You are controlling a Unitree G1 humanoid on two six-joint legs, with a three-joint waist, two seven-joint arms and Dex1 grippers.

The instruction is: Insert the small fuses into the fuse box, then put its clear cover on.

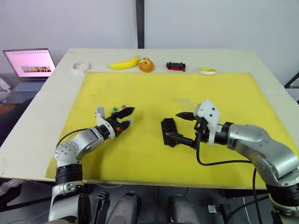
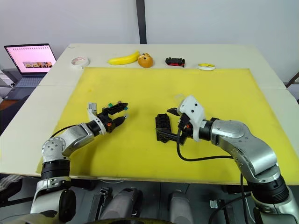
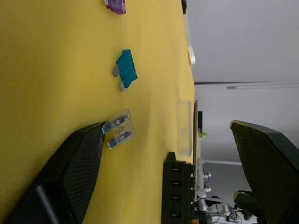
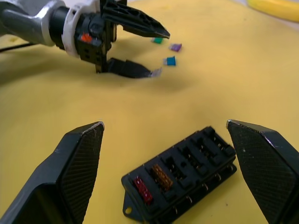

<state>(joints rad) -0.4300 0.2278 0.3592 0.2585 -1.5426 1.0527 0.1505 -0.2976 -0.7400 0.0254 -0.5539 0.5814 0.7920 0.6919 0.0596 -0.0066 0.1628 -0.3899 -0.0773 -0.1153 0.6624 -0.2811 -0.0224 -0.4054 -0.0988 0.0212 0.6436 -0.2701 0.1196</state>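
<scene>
Black fuse box (image 4: 180,179) between spread right fingers (image 4: 261,172); left fingers (image 4: 131,70) spread near fuses (image 4: 170,61).

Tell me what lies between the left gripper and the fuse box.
Only bare yellow mat separates the left gripper from the fuse box, in both eye views.

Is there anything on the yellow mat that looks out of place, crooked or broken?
Nothing looks damaged. The fuse box lies flat with only a red and an orange fuse seated; loose fuses lie scattered near the open left gripper.
</scene>
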